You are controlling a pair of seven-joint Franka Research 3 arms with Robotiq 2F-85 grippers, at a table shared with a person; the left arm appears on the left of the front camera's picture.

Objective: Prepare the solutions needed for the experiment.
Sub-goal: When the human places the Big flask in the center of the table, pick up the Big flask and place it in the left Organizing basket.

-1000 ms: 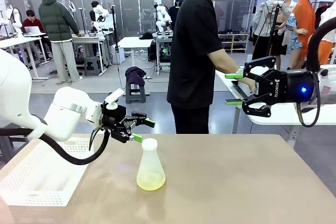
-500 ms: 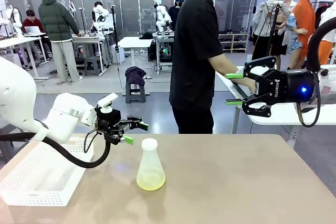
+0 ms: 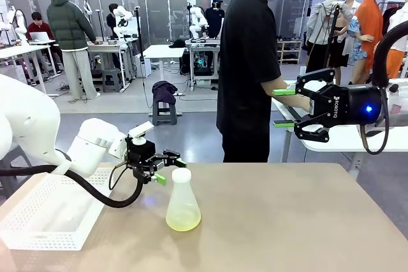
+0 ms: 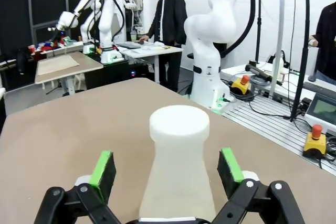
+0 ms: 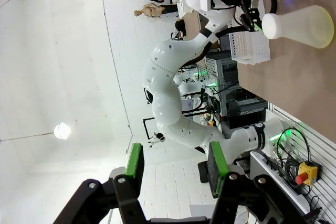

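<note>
I am bringing my left gripper, wide open, beside the conical flask neck, ready for gripping; my right gripper is waiting half-open, empty.

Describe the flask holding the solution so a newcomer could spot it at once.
On the tan table, right of the white perforated tray at its left edge, stands a frosted conical flask just ahead of the left gripper. It is the table's one upright vessel: white cap on top, pale yellow-green solution tinting its wide base.
</note>
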